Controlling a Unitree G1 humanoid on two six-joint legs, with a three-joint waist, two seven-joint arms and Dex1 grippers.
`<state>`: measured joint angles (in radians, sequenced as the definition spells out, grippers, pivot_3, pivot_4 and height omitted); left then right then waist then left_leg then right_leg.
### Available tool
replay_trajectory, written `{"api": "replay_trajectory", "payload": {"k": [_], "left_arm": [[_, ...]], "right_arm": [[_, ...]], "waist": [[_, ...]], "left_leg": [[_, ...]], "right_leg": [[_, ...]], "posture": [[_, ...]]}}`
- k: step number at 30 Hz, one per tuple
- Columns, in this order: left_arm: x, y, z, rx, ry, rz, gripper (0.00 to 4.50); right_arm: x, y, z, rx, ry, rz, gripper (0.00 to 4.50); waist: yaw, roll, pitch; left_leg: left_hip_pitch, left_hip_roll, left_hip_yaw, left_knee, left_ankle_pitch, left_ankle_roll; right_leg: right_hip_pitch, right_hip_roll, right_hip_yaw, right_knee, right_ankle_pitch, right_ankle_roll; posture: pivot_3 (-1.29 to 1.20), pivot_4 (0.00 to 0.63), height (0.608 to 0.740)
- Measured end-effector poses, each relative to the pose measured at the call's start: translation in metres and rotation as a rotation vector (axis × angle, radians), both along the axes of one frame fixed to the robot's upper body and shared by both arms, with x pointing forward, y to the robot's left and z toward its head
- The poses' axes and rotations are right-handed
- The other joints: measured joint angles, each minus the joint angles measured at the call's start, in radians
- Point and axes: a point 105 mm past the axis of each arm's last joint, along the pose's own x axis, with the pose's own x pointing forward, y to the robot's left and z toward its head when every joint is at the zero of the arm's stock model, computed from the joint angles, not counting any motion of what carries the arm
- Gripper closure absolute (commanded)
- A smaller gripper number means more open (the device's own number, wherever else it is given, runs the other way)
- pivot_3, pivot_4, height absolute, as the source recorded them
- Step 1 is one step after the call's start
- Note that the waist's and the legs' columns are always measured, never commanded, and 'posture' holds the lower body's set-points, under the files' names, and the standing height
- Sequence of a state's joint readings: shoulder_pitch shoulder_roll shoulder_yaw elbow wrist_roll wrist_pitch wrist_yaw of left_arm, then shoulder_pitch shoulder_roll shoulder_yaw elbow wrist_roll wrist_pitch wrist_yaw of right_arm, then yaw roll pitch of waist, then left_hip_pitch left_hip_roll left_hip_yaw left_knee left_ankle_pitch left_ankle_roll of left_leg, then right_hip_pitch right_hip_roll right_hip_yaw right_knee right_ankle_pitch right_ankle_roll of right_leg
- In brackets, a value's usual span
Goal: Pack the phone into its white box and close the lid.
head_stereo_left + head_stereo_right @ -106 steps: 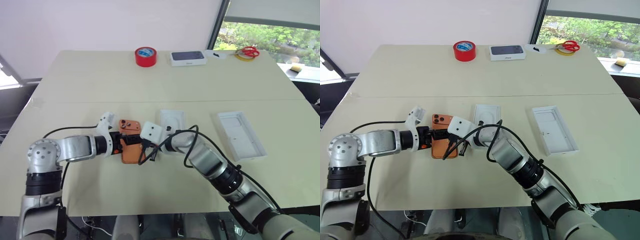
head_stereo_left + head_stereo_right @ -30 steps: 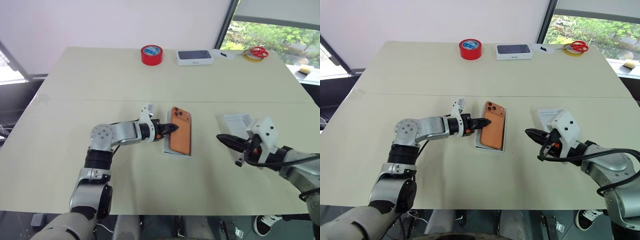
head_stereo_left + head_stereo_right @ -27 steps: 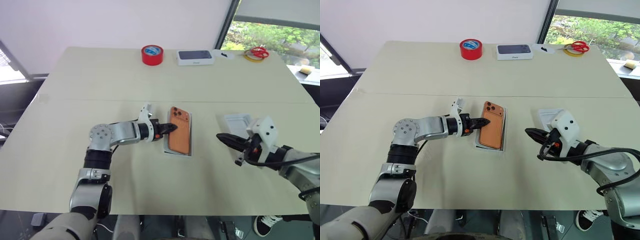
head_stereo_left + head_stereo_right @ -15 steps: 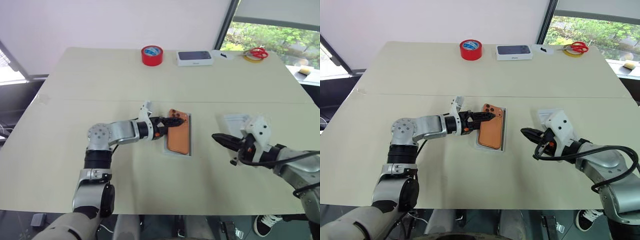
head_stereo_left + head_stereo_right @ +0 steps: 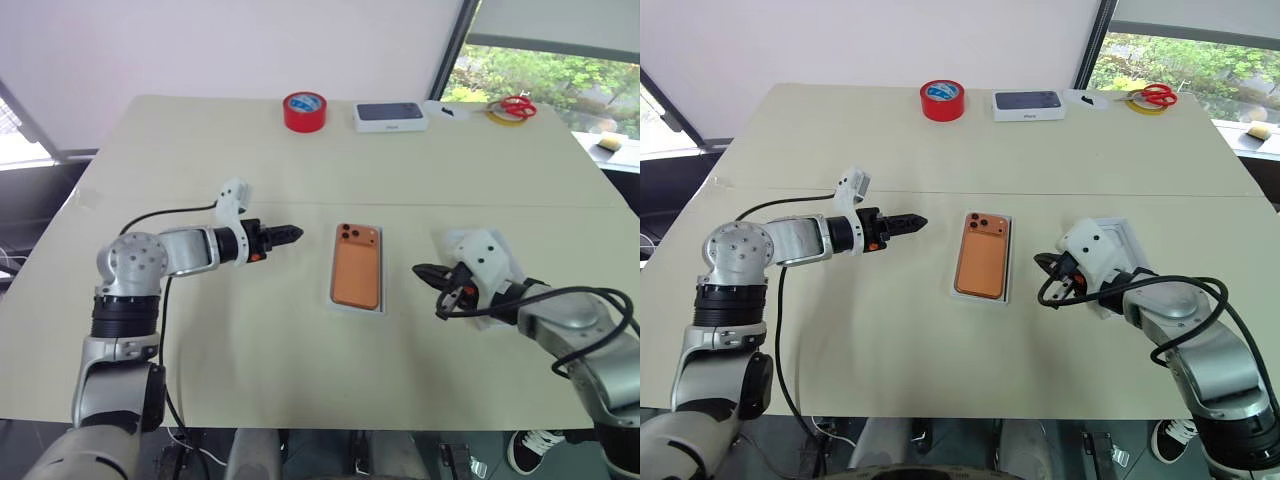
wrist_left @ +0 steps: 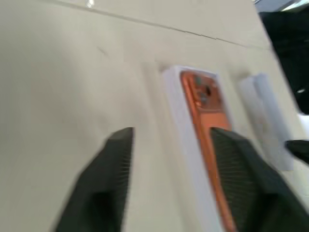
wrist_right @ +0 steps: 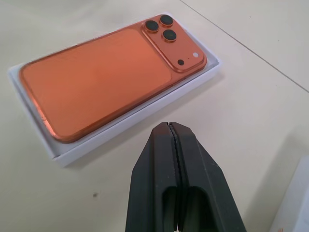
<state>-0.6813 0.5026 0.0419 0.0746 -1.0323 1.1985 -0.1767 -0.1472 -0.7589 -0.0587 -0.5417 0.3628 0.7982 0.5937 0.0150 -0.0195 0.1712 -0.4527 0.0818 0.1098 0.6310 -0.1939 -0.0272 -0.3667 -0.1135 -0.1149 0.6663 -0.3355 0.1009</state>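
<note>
**Phone Lay in Its Box, Lid Off to the Side**

From the left eye view, the phone [image 5: 357, 276] lay camera side up inside the white box [image 5: 334, 298] near the middle of the pale counter [image 5: 200, 380]. At the far edge stood a red tape roll [image 5: 304, 110], a dark-topped white box [image 5: 390, 116] and, toward the window corner, red-handled scissors [image 5: 513, 104] resting on a yellow ring. A seam ran across the counter just beyond the phone. Nothing lay between either gripper and the white box.

In the right eye view, the left gripper [image 5: 912, 222] pointed toward the phone from the robot's left, apart from it, with bare counter between. The right gripper [image 5: 1044, 268] hung just right of the white box, and its arm covered most of the lid [image 5: 1122, 233], which lay on the counter beyond it. A blank wall rose behind the counter, and a window at the far right showed green trees.

In the left wrist view, the left gripper's two dark fingers [image 6: 112, 169] stood spread apart with nothing between them; the phone in its white box showed past them, with the lid as a pale strip further on.

In the right wrist view, the right gripper's fingers [image 7: 164, 164] were pressed together, empty, their tips just short of the white box's long side. The phone filled the tray, its lens cluster at the far corner.
</note>
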Motion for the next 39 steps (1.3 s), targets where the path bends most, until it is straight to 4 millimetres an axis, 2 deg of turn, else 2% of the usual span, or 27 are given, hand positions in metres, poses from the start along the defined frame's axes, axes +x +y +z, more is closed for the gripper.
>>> {"api": "replay_trajectory", "payload": {"k": [2,5,7,10,16,19,24,28,39], "left_arm": [[-0.002,-0.003,-0.009,0.117,-0.064,-0.046,4.45],[-0.006,-0.015,-0.014,0.170,-0.108,-0.123,4.49],[-0.008,-0.022,-0.016,0.167,-0.122,-0.164,4.49],[-0.010,-0.024,-0.018,0.213,-0.194,-0.204,4.49],[-0.024,-0.010,-0.027,0.208,-0.322,-0.304,4.49],[-0.036,0.008,-0.028,0.272,-0.413,-0.394,4.49],[-0.056,0.021,-0.031,0.281,-0.437,-0.513,4.49],[-0.056,0.027,-0.026,0.278,-0.447,-0.500,4.49],[-0.057,0.028,-0.031,0.275,-0.432,-0.456,4.49]], "right_arm": [[0.007,0.002,-0.004,-0.025,0.005,-0.023,4.50],[0.013,0.008,-0.010,-0.063,0.009,-0.038,4.50],[0.018,0.019,-0.004,-0.040,-0.018,-0.025,4.50],[0.022,0.039,0.009,0.016,-0.057,0.016,4.50],[0.026,0.098,0.016,0.067,-0.055,0.155,4.50],[0.036,0.114,0.013,0.064,-0.038,0.167,4.50],[0.046,0.125,-0.003,0.019,0.017,0.161,4.50],[0.048,0.125,-0.017,-0.013,0.056,0.154,4.50],[0.048,0.119,-0.018,-0.045,0.072,0.144,4.50]], "waist": [[-0.002,0.000,0.000],[-0.002,0.000,0.000],[-0.002,0.000,0.000],[-0.007,0.000,0.000],[-0.011,0.001,0.000],[-0.013,0.001,0.000],[-0.003,0.001,0.000],[-0.007,0.001,0.000],[-0.010,0.002,0.000]], "left_leg": [[0.000,0.000,0.001,0.000,0.000,0.000],[-0.001,0.000,0.001,0.000,0.000,0.000],[-0.002,0.001,0.001,0.000,0.000,0.000],[-0.003,0.001,0.002,-0.001,0.001,-0.001],[-0.003,0.002,0.004,0.000,0.001,-0.001],[-0.003,0.002,0.006,0.000,-0.001,0.001],[-0.005,0.002,0.005,0.000,-0.002,0.003],[-0.006,0.002,0.006,0.001,-0.001,0.003],[-0.006,0.002,0.006,0.001,-0.001,0.003]], "right_leg": [[-0.001,0.000,0.001,0.000,0.000,0.000],[-0.002,0.000,0.001,0.000,0.000,0.000],[-0.003,0.000,0.001,0.000,0.000,0.000],[-0.004,0.000,0.001,0.001,0.000,0.000],[-0.006,0.001,0.001,0.002,0.000,0.000],[-0.007,0.001,0.001,0.002,0.001,-0.001],[-0.008,0.000,0.001,0.002,0.001,-0.001],[-0.009,0.000,0.001,0.003,0.001,-0.001],[-0.009,0.000,0.001,0.005,0.001,-0.001]], "posture": [[0.00,0.150,0.730],[0.00,0.150,0.730],[0.00,0.150,0.730],[0.00,0.150,0.730],[0.00,0.150,0.730],[0.00,0.150,0.730],[0.00,0.150,0.730],[0.00,0.150,0.730],[0.00,0.150,0.730]]}}
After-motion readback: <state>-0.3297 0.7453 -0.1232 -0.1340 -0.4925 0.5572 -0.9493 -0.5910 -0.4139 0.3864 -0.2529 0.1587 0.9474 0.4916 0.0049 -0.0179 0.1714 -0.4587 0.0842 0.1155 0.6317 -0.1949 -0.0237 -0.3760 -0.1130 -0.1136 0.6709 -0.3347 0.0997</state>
